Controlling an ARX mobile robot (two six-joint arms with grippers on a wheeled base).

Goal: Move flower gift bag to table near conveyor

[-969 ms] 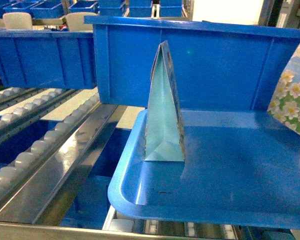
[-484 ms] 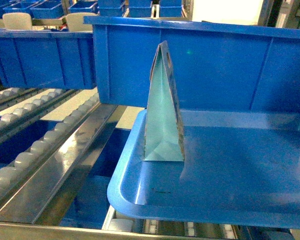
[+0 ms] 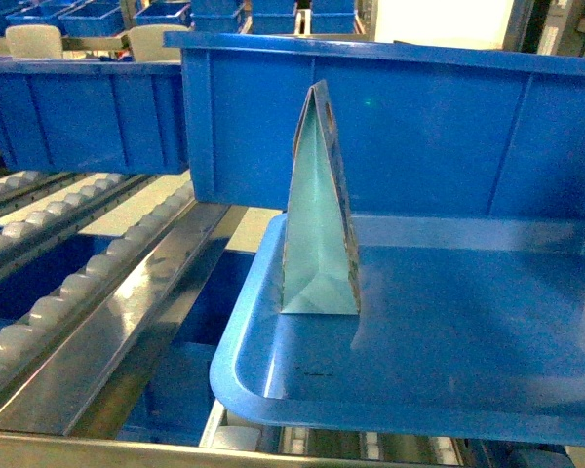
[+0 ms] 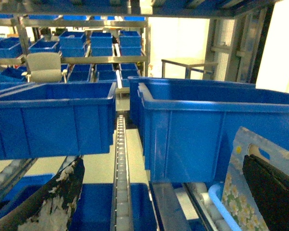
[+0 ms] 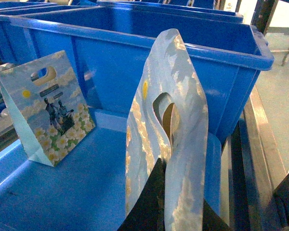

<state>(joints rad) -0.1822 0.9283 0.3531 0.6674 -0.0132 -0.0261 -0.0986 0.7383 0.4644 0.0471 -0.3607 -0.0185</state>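
My right gripper is shut on a flower gift bag, its dark fingers pinching the bag's lower part above the blue tray; this bag is outside the head view. A second flowered bag stands upright at the tray's left end and shows edge-on in the head view. My left gripper is open, wide apart, over the conveyor, and that standing bag shows past its right finger. A table is in view behind the bins.
A big blue bin stands right behind the tray, with another bin to its left. Steel rails with white rollers run down the left. More blue bins fill the racks behind.
The flowered bag at the right edge of the head view has been carried by my right gripper out of that view. The standing bag has not moved.
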